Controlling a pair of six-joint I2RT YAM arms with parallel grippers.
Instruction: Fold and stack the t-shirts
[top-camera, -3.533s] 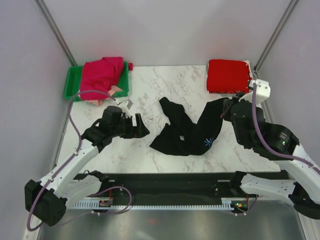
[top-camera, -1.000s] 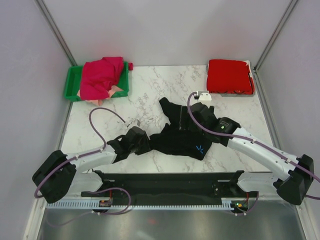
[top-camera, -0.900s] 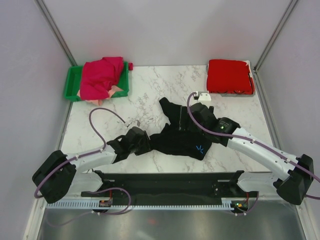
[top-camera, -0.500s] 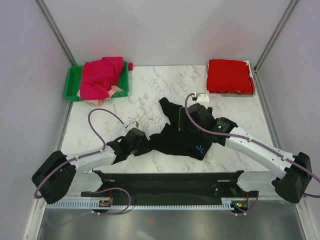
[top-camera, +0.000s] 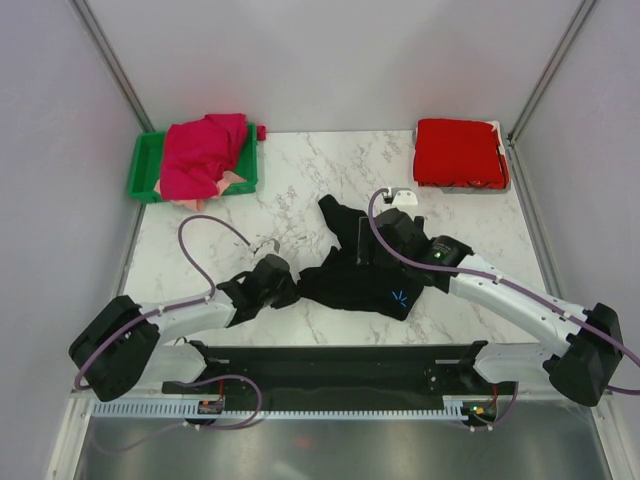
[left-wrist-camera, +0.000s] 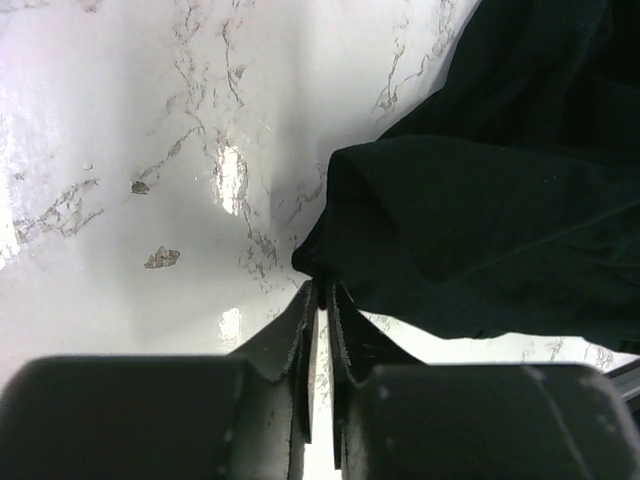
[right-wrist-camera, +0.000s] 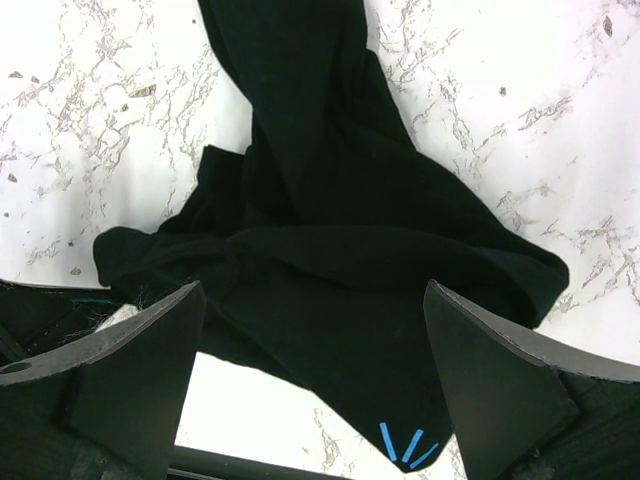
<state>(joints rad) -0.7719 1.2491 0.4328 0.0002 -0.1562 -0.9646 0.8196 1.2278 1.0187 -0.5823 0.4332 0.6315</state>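
Observation:
A large black t-shirt (top-camera: 365, 283) lies crumpled mid-table, its light-blue starburst logo (top-camera: 399, 297) near the front edge. My left gripper (top-camera: 293, 285) sits low at the shirt's left corner. In the left wrist view the left gripper (left-wrist-camera: 318, 290) is shut, pinching the tip of the black t-shirt (left-wrist-camera: 480, 210). My right gripper (top-camera: 366, 254) hovers over the shirt's middle. Seen from the right wrist, the right gripper (right-wrist-camera: 315, 350) stands wide open above the black t-shirt (right-wrist-camera: 330, 270), nothing between its fingers. A red t-shirt (top-camera: 457, 152) lies folded at the back right.
A green bin (top-camera: 146, 166) at the back left holds a magenta t-shirt (top-camera: 200, 150) with a peach one (top-camera: 233, 180) peeking out beneath. The marble table (top-camera: 300, 190) is enclosed by grey walls. The black rail (top-camera: 330, 365) runs along the near edge.
My left gripper's jaws have closed on the black shirt's left corner. The right arm has moved down over the shirt, now open.

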